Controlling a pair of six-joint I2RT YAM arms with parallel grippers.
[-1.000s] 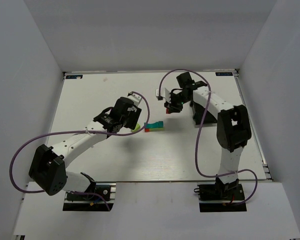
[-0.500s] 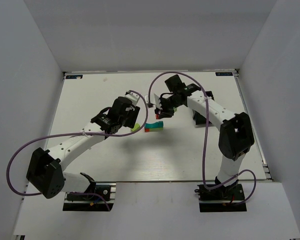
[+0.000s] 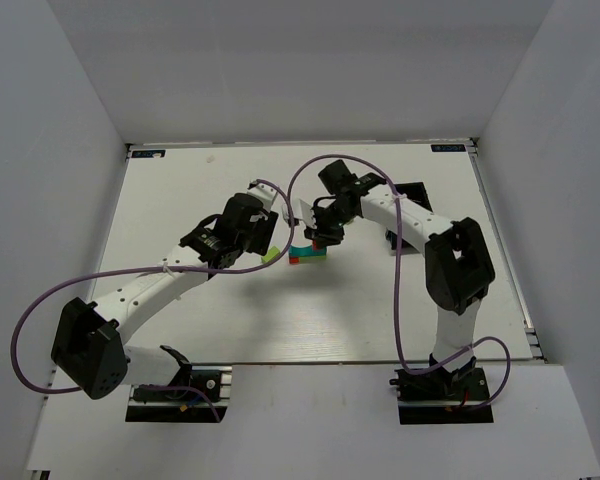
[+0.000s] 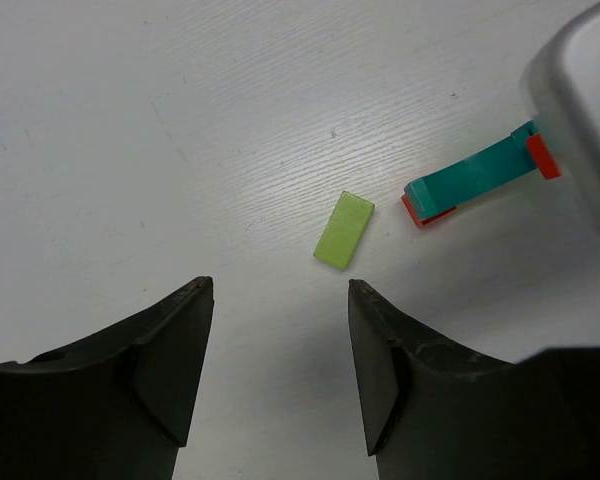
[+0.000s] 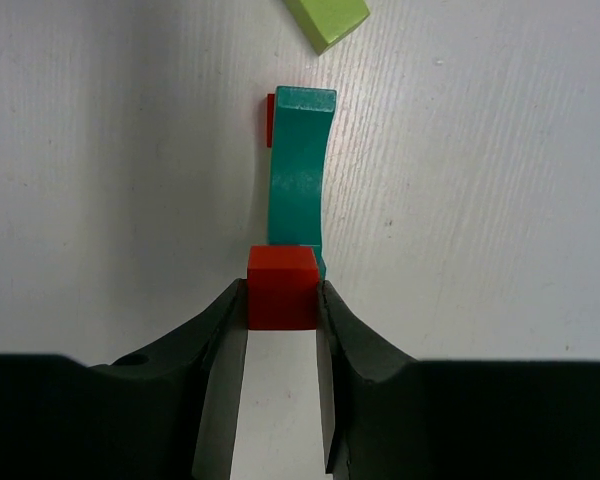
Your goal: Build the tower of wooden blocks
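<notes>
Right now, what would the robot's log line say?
left tool: open, over lime block | right tool: shut on red block, at teal block's end | tower: unfinished

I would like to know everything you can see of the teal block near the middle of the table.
The teal block is a long, slightly curved piece, like a shallow arch, seemingly of painted wood. It lies low on the white table, one end over a flat red piece that peeks out beneath. At its other end is the red cube that the right gripper clamps; whether the two touch is unclear. The lime green block lies apart from it.
</notes>
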